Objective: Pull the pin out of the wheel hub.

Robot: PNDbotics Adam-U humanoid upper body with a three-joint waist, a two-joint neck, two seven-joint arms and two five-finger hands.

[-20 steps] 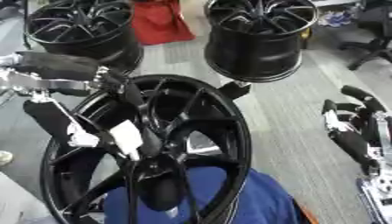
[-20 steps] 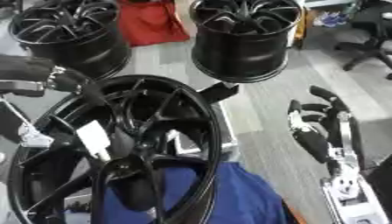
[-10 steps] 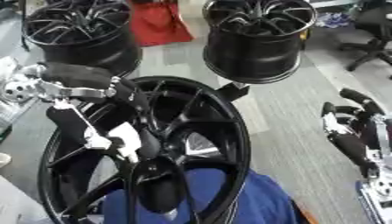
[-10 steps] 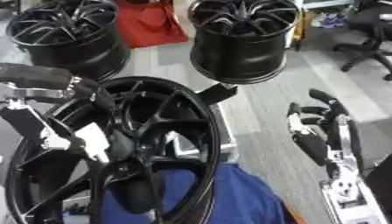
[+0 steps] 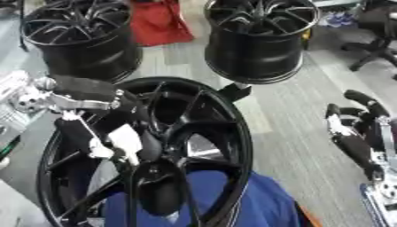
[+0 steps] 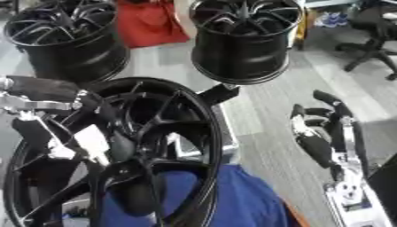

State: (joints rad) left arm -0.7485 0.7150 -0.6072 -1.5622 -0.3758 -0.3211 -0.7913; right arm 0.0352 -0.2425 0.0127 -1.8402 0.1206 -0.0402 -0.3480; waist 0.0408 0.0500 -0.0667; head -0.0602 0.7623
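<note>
Grey floor (image 5: 294, 133) — two spare wheels (image 5: 260, 37) behind hub (image 5: 155, 150)

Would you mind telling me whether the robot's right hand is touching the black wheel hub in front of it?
Apart. The right eye view shows bare grey floor between the right hand and the wheel hub.

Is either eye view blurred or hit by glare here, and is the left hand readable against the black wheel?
Left eye view: soft all over, the left hand smeared against the black wheel hub, its fingers unreadable, the pin not discernible. Right eye view: same softness; pale sheen on the hub's spokes, no harsh glare; the right hand idle at the right edge, fingers relaxed.
</note>
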